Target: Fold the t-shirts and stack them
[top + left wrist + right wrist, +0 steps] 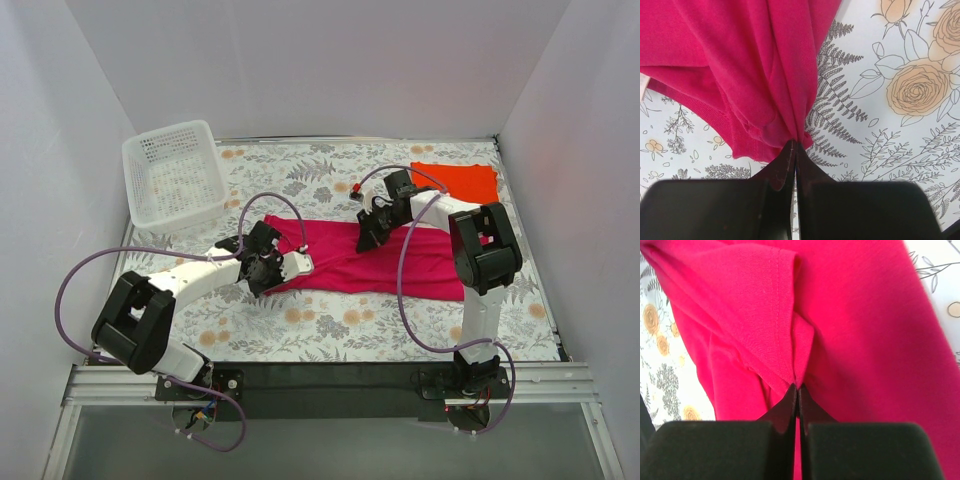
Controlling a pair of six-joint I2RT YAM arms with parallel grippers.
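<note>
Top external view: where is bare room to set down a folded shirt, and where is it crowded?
Bare table lies in the near strip between the pink shirt and the arm bases, and in the far strip between the basket and the orange shirt. The middle is crowded: the left hand and right hand each pinch the pink shirt there.

Overhead overview; both wrists close on magenta shirt (370,262).

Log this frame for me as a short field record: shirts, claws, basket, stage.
pink shirt: spread out between the arms, pinched at two places
orange shirt: flat rectangle, far right
left claw: shut on pink shirt's edge
right claw: shut on pink shirt near a hem
basket: far left, apart from both shirts
stage: pink shirt mid-fold; not yet stacked
</note>
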